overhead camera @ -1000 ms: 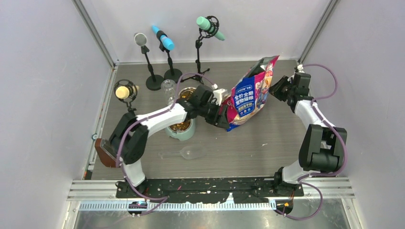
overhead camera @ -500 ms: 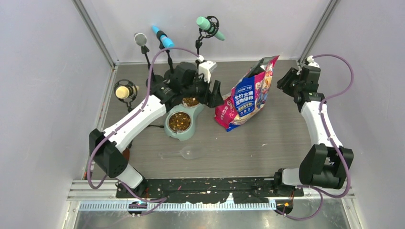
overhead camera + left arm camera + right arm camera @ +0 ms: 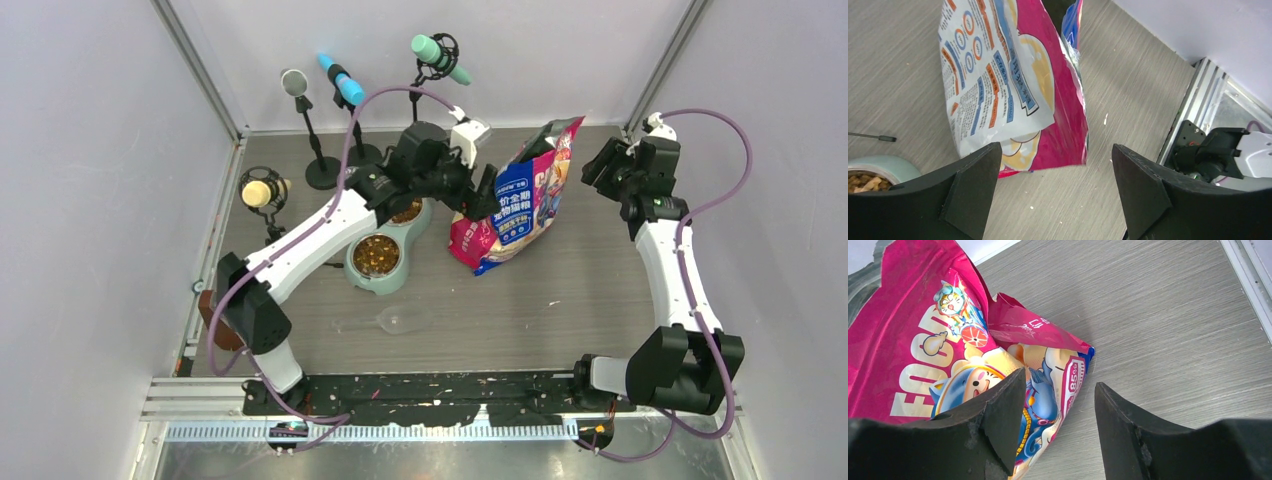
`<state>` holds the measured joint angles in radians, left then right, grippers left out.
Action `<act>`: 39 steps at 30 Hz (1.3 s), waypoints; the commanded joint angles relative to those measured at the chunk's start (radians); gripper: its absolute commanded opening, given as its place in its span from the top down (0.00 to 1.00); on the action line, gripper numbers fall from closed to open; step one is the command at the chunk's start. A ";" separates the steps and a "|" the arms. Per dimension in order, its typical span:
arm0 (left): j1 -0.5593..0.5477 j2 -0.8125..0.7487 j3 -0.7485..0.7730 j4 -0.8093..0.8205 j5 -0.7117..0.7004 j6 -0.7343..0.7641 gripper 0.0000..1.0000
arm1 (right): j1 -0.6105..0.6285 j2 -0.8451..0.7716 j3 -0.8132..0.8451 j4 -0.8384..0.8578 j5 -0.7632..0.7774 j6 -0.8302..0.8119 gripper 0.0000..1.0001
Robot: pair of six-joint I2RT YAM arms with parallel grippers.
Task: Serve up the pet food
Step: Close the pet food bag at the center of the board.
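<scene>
I read left claw point(image 3: 485, 198) apart, empty, just beside the bag point(image 3: 520, 200) | right claw point(image 3: 600, 166) apart too, near the bag's top | pet food point(image 3: 377, 255) in the feeder point(image 3: 398, 281) near bowl (bag upright on worktop point(image 3: 560, 320)).

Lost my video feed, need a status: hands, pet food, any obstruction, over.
Left hand open, facing bag. Right hand open by bag's top. Kibble in both bowls of feeder. Scoop lies apart, nothing blocking.
</scene>
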<state>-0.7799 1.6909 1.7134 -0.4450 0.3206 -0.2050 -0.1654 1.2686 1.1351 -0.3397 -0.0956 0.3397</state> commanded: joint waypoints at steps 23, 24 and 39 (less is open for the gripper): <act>0.042 -0.025 0.097 -0.140 0.256 0.367 1.00 | 0.000 -0.103 0.215 -0.117 -0.244 -0.267 0.38; 0.057 -0.033 0.101 -0.170 0.317 0.401 1.00 | 0.000 -0.105 0.223 -0.120 -0.305 -0.314 0.37; 0.179 0.002 0.215 -0.320 0.436 0.495 0.62 | 0.225 0.006 0.468 -0.402 -0.737 -0.936 0.25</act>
<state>-0.6022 1.7649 1.8332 -0.8051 0.6720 0.3035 -0.0570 1.2259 1.5150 -0.6350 -0.7799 -0.3904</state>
